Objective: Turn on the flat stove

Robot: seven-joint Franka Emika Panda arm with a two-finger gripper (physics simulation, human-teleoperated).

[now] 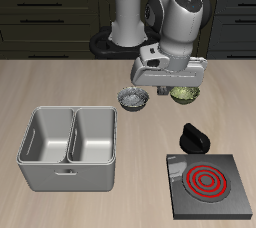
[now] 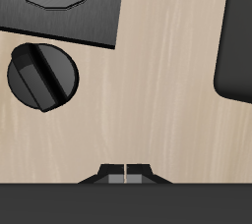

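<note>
- A simulated kitchen: a pale wood-grain bench runs before dark cabinet fronts with slim handles along the back wall.
- A grey two-compartment bin sits on the bench near its front edge.
- The flat stove, its ring burner glowing red, lies beside the bin, with a black knob just behind it.
</note>
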